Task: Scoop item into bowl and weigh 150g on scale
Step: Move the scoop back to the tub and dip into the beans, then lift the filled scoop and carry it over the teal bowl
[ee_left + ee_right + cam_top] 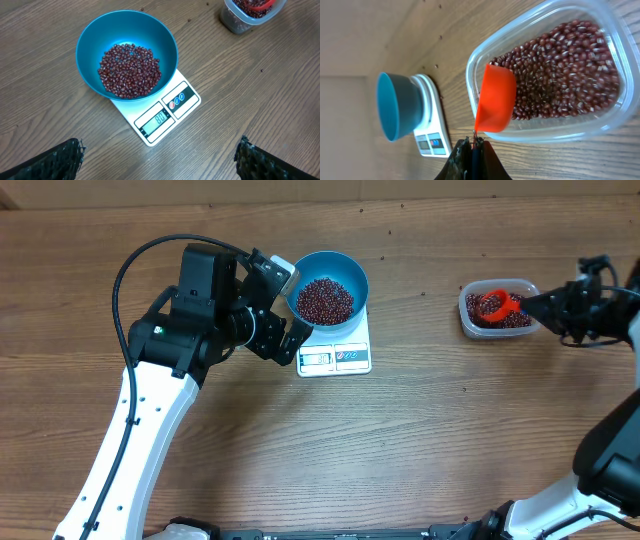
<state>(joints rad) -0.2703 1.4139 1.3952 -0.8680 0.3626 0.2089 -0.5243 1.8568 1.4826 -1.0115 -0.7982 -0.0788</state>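
Currently the left gripper (pixel 160 159) hangs with its jaws wide apart just beside the light-blue bowl (pixel 100 35), which sits on the white scale (pixel 167 112) holding a heap of beans (pixel 130 70). Well apart, the right gripper (pixel 472 147) is clamped on an orange scoop (pixel 495 97) resting in the clear tub (pixel 600 125).

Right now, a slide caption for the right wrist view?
The right claw dips an orange scoop into the tub of beans; bowl sits on the scale beyond.
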